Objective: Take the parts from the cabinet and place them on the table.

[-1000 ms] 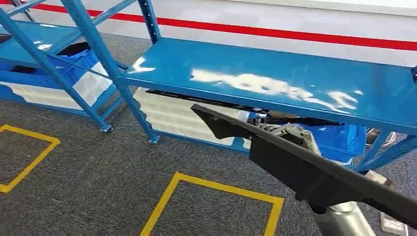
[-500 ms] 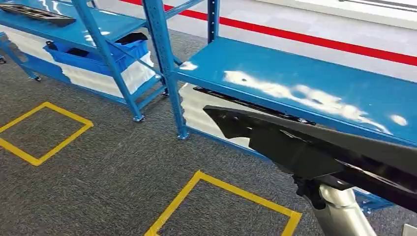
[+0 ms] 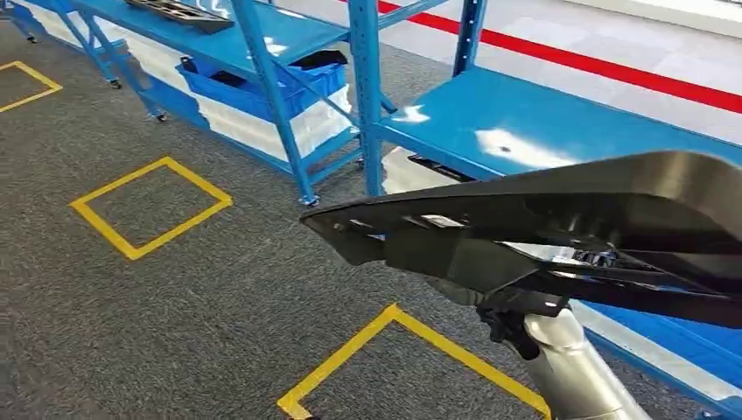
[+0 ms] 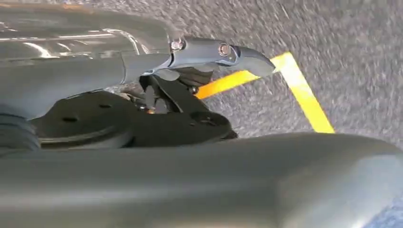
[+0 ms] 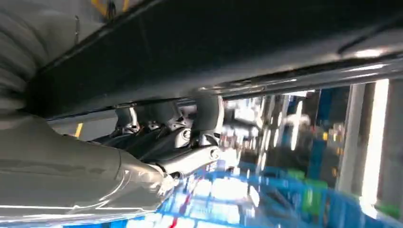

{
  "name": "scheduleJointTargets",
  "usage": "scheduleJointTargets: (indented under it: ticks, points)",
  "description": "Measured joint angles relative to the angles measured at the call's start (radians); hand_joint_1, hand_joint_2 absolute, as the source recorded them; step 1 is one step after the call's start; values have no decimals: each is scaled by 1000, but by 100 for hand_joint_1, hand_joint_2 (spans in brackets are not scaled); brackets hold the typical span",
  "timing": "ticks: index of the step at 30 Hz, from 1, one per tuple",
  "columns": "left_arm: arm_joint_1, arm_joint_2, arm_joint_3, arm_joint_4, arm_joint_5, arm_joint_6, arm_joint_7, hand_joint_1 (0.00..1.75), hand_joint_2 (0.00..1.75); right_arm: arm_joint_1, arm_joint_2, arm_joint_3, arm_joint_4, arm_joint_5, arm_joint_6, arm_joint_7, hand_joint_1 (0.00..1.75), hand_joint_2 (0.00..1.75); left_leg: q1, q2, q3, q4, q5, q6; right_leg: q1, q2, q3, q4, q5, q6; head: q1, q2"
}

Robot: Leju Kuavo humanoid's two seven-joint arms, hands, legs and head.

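A long black moulded part (image 3: 525,219) stretches across the right half of the head view, level and well above the floor. My left hand (image 3: 512,319) grips it from underneath at the end of the silver arm. In the right wrist view the same part (image 5: 214,47) runs over my right hand (image 5: 180,137), whose fingers curl up against its underside. In the left wrist view my left hand (image 4: 214,52) holds the part over the carpet. Another black part (image 3: 179,12) lies on the top shelf of the far rack.
A blue rack shelf (image 3: 525,122) stands close behind the held part, and a second rack at the back left carries a blue bin (image 3: 262,83). Yellow tape squares (image 3: 149,206) (image 3: 420,350) mark the grey carpet. A red line (image 3: 612,66) crosses the pale floor beyond.
The camera has swung left, so the racks and tape squares slid right in the picture. The held part has risen and levelled out, still in my hands.
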Motion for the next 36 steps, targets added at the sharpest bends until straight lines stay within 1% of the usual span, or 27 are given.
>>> scheduleJointTargets:
  ticks: [1, 2, 3, 4, 7, 8, 9, 10, 12, 13, 14, 16, 17, 18, 19, 22, 23, 24, 25, 27, 28, 29, 30, 32, 33, 34, 36]
  points:
    - [-1, 0, 0, 0, 0, 0, -1, 0, 175, -9, 1, 17, 4, -7, 6, 0, 175, 175, -2, 13, 43, -89, 51, 6, 0, -13, 8, 0, -5, 3, 0, 0]
    - [-2, 1, 0, 0, 0, 0, -2, 0, 175, -19, 3, 31, 6, -12, 13, 0, 175, 175, -9, 50, 85, -177, 93, 16, 0, -25, 14, -1, -10, 6, 0, 0]
    - [-7, 2, 0, 0, 0, 0, -3, 0, 175, -28, 6, 50, 11, -19, 18, -1, 175, 175, -24, 82, 96, -192, 72, 19, 4, -35, 17, -3, -14, 12, -1, 0]
    - [-11, 2, 0, 0, 0, 0, -5, 0, 175, -35, 6, 64, 15, -25, 22, -1, 175, 175, -27, 79, 97, -206, 70, 30, 6, -40, 16, -4, -16, 16, -2, 0]
    - [-8, 3, 0, 0, 0, 0, -5, 0, 175, -55, 16, 114, 29, -35, 31, 0, 175, 175, -30, 46, 95, -212, 67, 43, 7, -77, 34, -21, -20, 32, -1, 0]
    - [-5, 5, 0, 0, 0, 1, -5, 0, 175, -62, 18, 127, 31, -39, 32, 0, 175, 175, -18, 40, 108, -227, 74, 49, 4, -33, 37, -14, -32, 36, 0, 0]
    - [-8, 5, 0, 0, 0, 1, -5, 0, 175, -69, 21, 141, 34, -43, 34, 0, 175, 175, -18, 29, 114, -233, 73, 51, 5, 26, 27, 12, -47, 32, -1, 0]
    - [-15, 6, 0, 0, 1, 1, -5, 0, 175, -75, 21, 151, 37, -47, 35, -1, 175, 175, -17, 19, 116, -233, 72, 58, 7, 51, -3, 71, -78, 27, 1, 0]
    - [-23, 6, 0, 0, 1, 1, -5, 0, 175, -76, 20, 171, 47, -55, 41, 0, 175, 175, -21, -11, 120, -232, 69, 63, 12, 65, -94, 228, -135, 21, 1, 0]
    - [-23, 6, 0, 0, 0, 1, -5, 0, 175, -76, 20, 180, 52, -60, 43, 0, 175, 175, -22, -27, 123, -231, 68, 64, 15, 66, -127, 271, -132, 20, 1, 0]
    - [-23, 6, 0, 0, 2, 1, -5, 0, 175, -77, 20, 193, 54, -65, 47, 0, 175, 175, -22, -42, 126, -231, 66, 65, 17, 67, -133, 263, -107, 19, 1, 0]
    - [-23, 7, 0, 0, 4, 1, -5, 0, 175, -83, 21, 220, 54, -71, 52, 0, 175, 175, -21, -74, 132, -227, 60, 61, 16, 77, -96, 139, -6, 18, 1, 0]
    - [-25, 7, 0, 0, 4, 1, -5, 0, 175, -88, 21, 230, 54, -73, 52, 0, 175, 175, -19, -88, 133, -221, 55, 56, 15, 106, -69, 59, 46, 18, 1, 0]
    - [-27, 7, 0, 0, 4, 1, -6, 0, 175, -91, 21, 242, 56, -75, 53, 0, 175, 175, -17, -99, 122, -215, 51, 50, 7, 175, -59, 34, 42, 16, 0, 0]
    - [-31, 8, 0, 0, 5, 1, -6, 0, 175, -92, 22, 249, 55, -77, 54, 0, 175, 175, -16, -118, 114, -202, 49, 46, 5, 182, -60, 13, 44, 16, -3, 0]
    - [-25, 9, 0, 0, 6, 1, -8, 0, 175, -107, 27, 272, 55, -79, 58, -1, 175, 175, -5, -152, 108, -210, 55, 29, 17, 150, -55, 15, 43, 2, 0, 0]
    - [-24, 16, 0, 0, 6, 1, -8, 0, 175, -115, 33, 278, 55, -79, 59, -1, 175, 175, -7, -135, 108, -204, 48, 26, 9, 130, -49, 10, 44, -5, 0, 0]
    - [-26, 14, 0, 0, 6, 1, -9, 0, 175, -119, 35, 284, 55, -80, 59, -1, 175, 175, -15, -76, 98, -182, 36, 19, 9, 115, -43, 9, 40, -12, -5, 0]
    - [-32, 14, 0, 0, 6, 1, -10, 0, 175, -121, 38, 288, 55, -81, 59, -1, 175, 175, -11, -40, 69, -130, 11, 12, 12, 97, -39, 9, 36, -17, -6, 0]
    - [-38, 16, 0, 0, 7, 1, -12, 0, 175, -121, 39, 294, 59, -82, 59, 0, 175, 175, -4, -11, -11, 16, -47, 4, 15, 62, -33, 9, 28, -20, -6, 0]
    - [-36, 16, 0, 0, 7, 0, -12, 0, 175, -122, 39, 299, 62, -83, 59, 0, 175, 175, -1, -7, -45, 73, -56, 1, 16, 45, -30, 9, 24, -20, -6, 0]
    - [-33, 16, 0, 0, 9, 0, -12, 0, 175, -123, 39, 302, 64, -84, 59, 0, 175, 175, 1, -6, -51, 77, -43, -1, 16, 30, -26, 9, 20, -18, -6, 0]
    - [-31, 16, 0, 0, 11, 0, -12, 0, 175, -125, 40, 305, 67, -85, 59, 0, 175, 175, 1, -4, -33, 36, -10, 0, 16, 16, -20, 9, 14, -17, -6, 0]
    - [-31, 19, 0, 0, 16, 1, -13, 0, 175, -136, 42, 312, 71, -87, 59, 0, 175, 175, -4, 19, 51, -128, 80, 11, 17, -8, -3, 9, 3, -13, -6, 0]
    - [-32, 21, 0, 0, 19, 1, -14, 0, 175, -141, 44, 314, 72, -90, 59, 0, 175, 175, -15, 69, 81, -187, 89, 19, 17, -18, 3, 7, -2, -10, -6, 0]
    - [-37, 22, 0, 0, 18, 1, -14, 0, 175, -146, 45, 316, 77, -94, 59, 0, 175, 175, -29, 87, 85, -195, 79, 26, 23, -27, 3, 6, -5, -5, -6, 0]
    - [-37, 24, 0, 0, 18, 1, -15, 0, 175, -152, 45, 320, 93, -99, 58, 3, 175, 175, -33, 69, 81, -199, 74, 37, 22, -49, 9, -2, -9, 4, -6, 0]
